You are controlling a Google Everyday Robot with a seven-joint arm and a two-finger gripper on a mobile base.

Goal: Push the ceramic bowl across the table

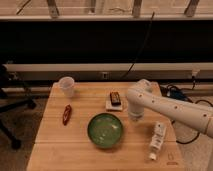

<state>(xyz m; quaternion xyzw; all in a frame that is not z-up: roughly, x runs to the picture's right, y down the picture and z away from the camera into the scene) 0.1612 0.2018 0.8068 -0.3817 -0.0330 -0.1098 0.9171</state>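
Observation:
The green ceramic bowl sits upright on the light wooden table, a little in front of its middle. My white arm reaches in from the right and bends down, so that the gripper hangs just to the right of the bowl's far rim, a small gap away from it. The gripper is shut and holds nothing. Its tip is low, close to the tabletop.
A translucent plastic cup stands at the back left. A red oblong item lies left of the bowl. A dark bar on a white napkin lies behind the bowl. A white bottle lies at the front right. An office chair base is on the left.

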